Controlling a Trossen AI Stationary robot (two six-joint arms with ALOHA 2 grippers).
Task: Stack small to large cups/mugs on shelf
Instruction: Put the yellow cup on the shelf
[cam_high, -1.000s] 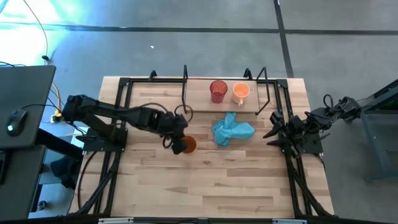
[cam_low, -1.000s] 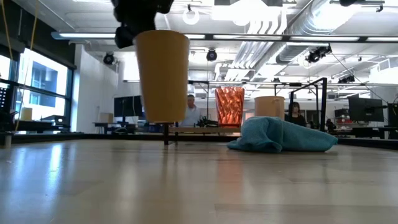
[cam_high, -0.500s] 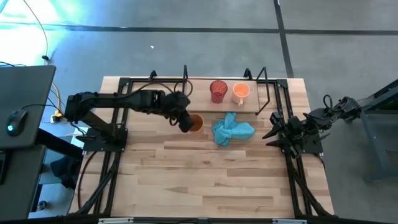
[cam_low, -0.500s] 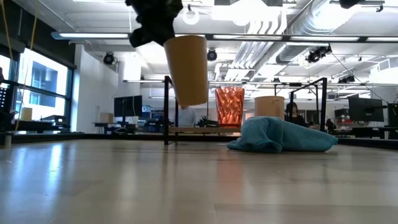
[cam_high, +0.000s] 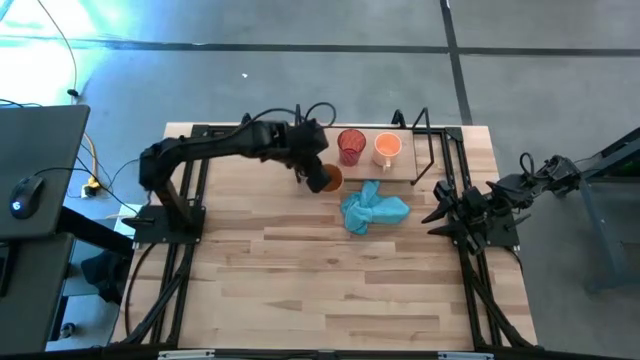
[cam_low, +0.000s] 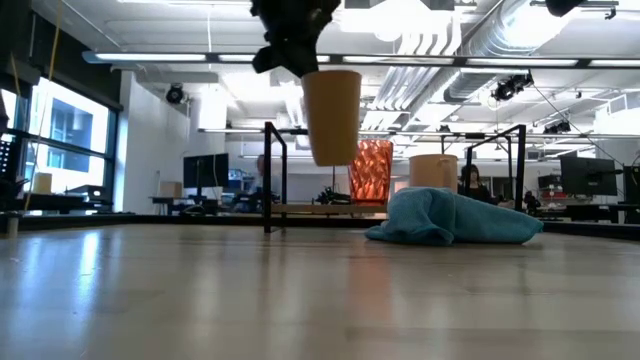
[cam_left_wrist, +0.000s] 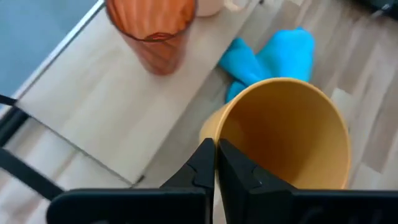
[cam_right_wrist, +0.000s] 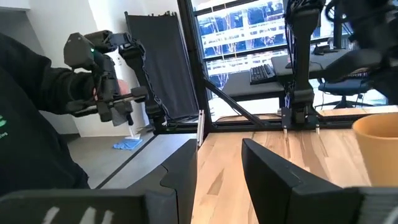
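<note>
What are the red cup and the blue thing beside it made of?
The red cup looks like translucent faceted plastic, possibly glass: light glows through its ribbed wall. The blue cloth seems a soft matte fabric, lying crumpled in folds.

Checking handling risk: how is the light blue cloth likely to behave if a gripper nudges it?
The light blue cloth lies crumpled in soft folds, so it probably bunches and drags, not slides whole. It looks light. It reaches the shelf's front edge but touches no cup, so little should topple.
</note>
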